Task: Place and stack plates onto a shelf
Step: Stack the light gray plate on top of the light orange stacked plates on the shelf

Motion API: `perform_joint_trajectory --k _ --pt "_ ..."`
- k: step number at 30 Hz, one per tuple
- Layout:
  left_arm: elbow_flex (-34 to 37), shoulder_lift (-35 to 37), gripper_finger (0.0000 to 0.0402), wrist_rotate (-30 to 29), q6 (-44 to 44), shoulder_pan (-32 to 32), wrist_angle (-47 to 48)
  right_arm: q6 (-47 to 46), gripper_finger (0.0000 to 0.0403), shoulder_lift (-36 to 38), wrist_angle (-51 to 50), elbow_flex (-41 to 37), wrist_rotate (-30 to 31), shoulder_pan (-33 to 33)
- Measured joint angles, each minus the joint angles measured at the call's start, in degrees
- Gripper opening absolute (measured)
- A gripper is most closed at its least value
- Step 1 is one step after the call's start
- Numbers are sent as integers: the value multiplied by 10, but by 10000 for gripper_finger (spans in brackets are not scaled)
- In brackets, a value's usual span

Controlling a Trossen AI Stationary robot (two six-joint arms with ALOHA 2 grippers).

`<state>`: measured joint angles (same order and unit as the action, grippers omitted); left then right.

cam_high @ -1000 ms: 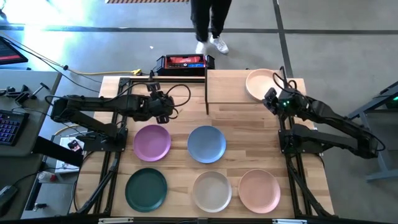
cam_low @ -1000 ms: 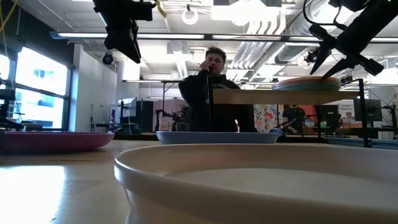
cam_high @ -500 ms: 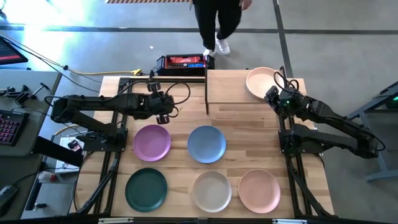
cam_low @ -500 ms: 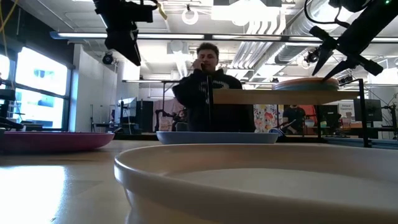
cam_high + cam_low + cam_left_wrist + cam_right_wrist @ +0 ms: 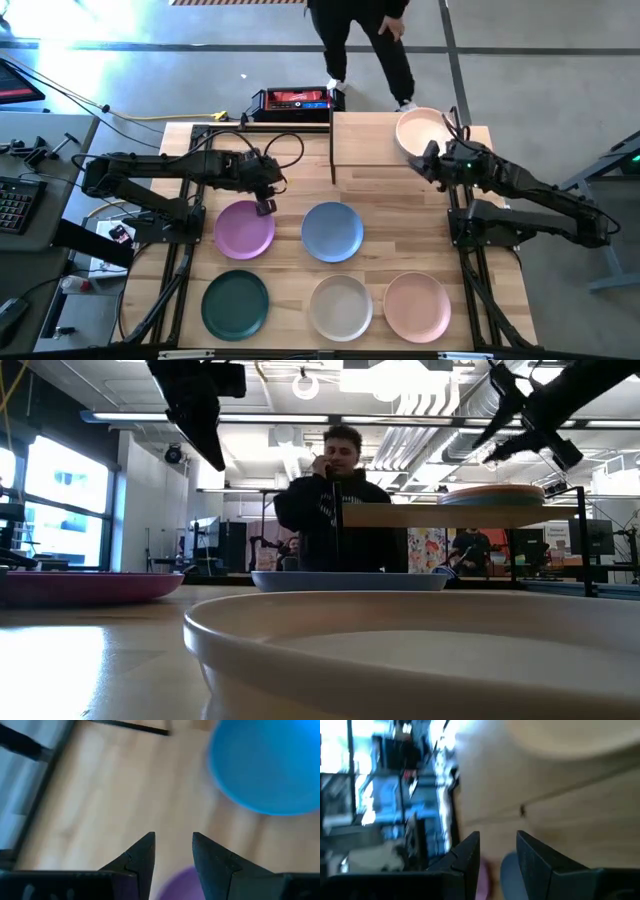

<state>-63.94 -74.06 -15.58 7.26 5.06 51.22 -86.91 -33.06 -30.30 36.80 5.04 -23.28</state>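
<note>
Left hand [image 5: 265, 206] hovering above the round matte purple plate's [image 5: 244, 229] top edge, centre-left of frame, fingers parted and empty, probably lining up a rim grab. Right hand [image 5: 420, 163] upper right, empty with a narrow gap, just off the raised light-wood shelf [image 5: 365, 137] where the peach-topped plate stack [image 5: 418, 128] sits. Blue, dark green, cream and pink plates waiting lower down on the table [image 5: 400, 220].

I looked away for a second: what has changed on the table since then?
The left hand moved from beside the shelf to the far edge of the purple plate, empty. The right hand slid off the plate stack toward the table's middle, also empty. The person walked right. All plates stayed put.
</note>
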Motion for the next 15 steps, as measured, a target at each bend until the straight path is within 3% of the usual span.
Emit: perform_joint_trajectory --k 6,15 --pt "0 0 119 87 57 -15 0 0 108 -10 59 0 -26 96" --pt "0 0 119 129 124 -62 2 -2 108 -114 157 0 10 274"
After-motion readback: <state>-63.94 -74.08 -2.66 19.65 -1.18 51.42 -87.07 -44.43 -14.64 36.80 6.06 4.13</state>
